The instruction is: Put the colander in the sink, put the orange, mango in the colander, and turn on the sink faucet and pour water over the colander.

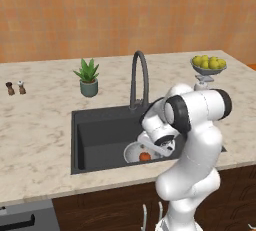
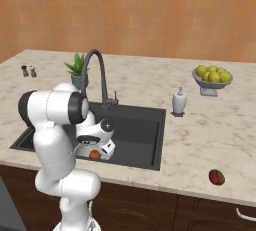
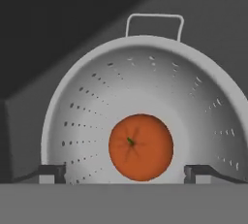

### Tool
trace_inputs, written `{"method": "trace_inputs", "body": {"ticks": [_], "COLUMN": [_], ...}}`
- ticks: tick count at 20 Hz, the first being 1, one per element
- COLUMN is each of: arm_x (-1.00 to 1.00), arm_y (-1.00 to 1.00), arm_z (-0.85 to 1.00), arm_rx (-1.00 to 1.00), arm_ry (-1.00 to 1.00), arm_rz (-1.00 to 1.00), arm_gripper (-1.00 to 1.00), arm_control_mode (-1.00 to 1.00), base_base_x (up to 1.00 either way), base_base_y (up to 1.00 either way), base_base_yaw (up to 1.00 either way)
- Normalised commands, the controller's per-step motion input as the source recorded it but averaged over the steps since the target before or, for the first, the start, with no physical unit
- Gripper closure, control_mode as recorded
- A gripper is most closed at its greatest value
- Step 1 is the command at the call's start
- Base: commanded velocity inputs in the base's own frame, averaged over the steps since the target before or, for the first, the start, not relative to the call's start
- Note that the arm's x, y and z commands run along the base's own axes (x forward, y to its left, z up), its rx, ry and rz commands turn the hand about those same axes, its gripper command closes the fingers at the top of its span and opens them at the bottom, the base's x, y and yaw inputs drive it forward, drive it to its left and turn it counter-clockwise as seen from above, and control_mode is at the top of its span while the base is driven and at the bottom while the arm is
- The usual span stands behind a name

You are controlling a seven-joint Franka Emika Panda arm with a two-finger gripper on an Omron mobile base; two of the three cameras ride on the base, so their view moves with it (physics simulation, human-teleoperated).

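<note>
One orange (image 3: 140, 147) sits in colander (image 3: 145, 92) (in sink (image 1: 100, 135)); fingers (image 3: 196, 171) spread wide above it, holding nothing.

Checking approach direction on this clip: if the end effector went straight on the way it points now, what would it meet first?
The orange, lying in the colander; it sits centred between the open fingertips. Depth to it is unclear.

Orange-tan textured wall (image 1: 100, 10), beige marbled stone surface (image 1: 35, 125), dark wood cabinet fronts (image 2: 200, 212) below, even soft light

Base views flank the sink (image 1: 100, 140) — hand view close above the colander (image 3: 145, 92).
</note>
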Motion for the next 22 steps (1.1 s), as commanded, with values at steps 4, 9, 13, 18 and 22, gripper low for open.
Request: {"method": "trace_inputs", "body": {"ticks": [4, 9, 13, 18, 22], "arm_x": [-0.18, -0.13, 0.0, 0.0, 0.0], "arm_y": [-0.47, -0.8, -0.66, -0.64, -0.68], "arm_z": [0.66, 1.0, 1.0, 1.0, 1.0], "arm_rx": [0.0, 0.05, 0.06, 0.0, -0.01], "arm_ry": [-0.05, -0.12, -0.07, 0.0, 0.0], "arm_rz": [0.0, 0.0, 0.0, 0.0, 0.0], "arm_gripper": [-1.0, -1.0, -1.0, -1.0, -1.0], "arm_control_mode": [-1.0, -1.0, -1.0, -1.0, -1.0], "base_base_x": [0.0, 0.0, 0.0, 0.0, 0.0], "base_base_y": [0.0, 0.0, 0.0, 0.0, 0.0], "base_base_yaw": [0.0, 0.0, 0.0, 0.0, 0.0]}}
